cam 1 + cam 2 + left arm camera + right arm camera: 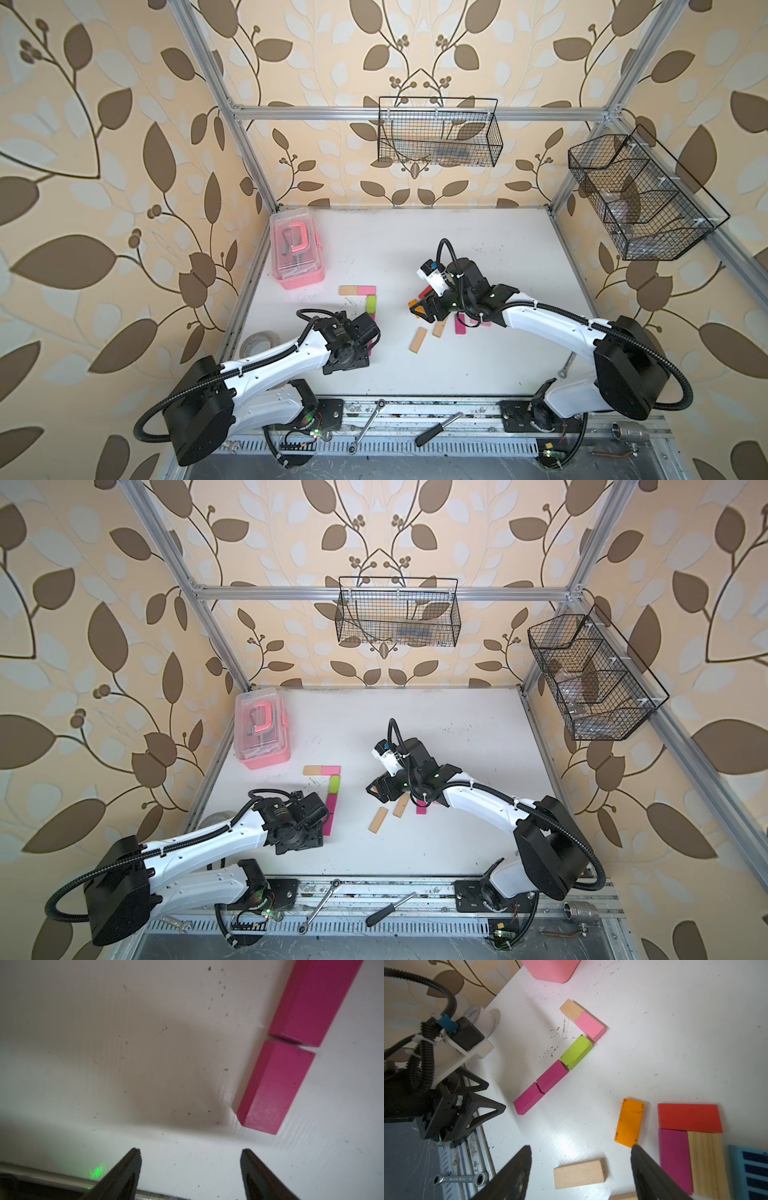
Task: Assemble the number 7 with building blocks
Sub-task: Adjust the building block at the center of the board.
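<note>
Building blocks (331, 803) laid flat on the white table (664, 1032), five of them set out as the figure 7. A plain wood block (571, 1009) and a pink block (590, 1026), end to end, form the bar. A lime green block (576, 1051) and two magenta blocks (552, 1075) form the stem, which we see slanting slightly, its lowest joint a little stepped. Spare pieces lie apart from the figure, near the right gripper (580, 1147): an orange block (629, 1122), a red block (689, 1118), a loose wood block (579, 1174) and others. We find both tools empty. The right gripper has its jaws spread wide, with the loose wood block lying unclamped on the table before them. The left gripper (190, 1159) stands beside the foot of the stem, jaws parted over bare table. We judge the blocks light, rigid and smooth-painted, likely to slide or pivot on the slick surface at a slight nudge. We would take one across its narrow width at mid-length, by the two long side faces, and lift it straight up so that its neighbours are not disturbed.
</note>
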Robot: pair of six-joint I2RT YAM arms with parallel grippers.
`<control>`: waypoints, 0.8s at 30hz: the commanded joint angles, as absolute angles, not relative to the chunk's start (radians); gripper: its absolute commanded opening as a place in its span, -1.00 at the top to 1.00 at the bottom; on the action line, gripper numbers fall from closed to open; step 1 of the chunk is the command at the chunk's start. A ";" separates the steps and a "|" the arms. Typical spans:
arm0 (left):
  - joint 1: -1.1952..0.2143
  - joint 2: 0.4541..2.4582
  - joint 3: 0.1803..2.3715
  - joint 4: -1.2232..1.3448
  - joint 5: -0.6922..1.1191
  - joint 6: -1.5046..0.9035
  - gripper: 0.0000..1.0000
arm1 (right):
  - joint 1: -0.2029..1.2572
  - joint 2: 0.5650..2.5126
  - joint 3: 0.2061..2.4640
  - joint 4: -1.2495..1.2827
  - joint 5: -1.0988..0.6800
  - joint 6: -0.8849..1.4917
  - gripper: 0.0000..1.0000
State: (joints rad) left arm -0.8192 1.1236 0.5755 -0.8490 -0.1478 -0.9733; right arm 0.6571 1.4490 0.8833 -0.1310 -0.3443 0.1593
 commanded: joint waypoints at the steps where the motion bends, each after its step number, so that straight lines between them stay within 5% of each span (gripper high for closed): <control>1: -0.825 1.142 0.563 -0.824 -0.145 -0.973 -0.62 | 0.644 1.421 0.859 -0.131 -0.353 0.139 -0.52; 24: -0.787 1.302 0.567 -0.725 -0.203 -0.911 -0.80 | 0.630 1.407 0.850 -0.128 -0.358 0.141 -0.53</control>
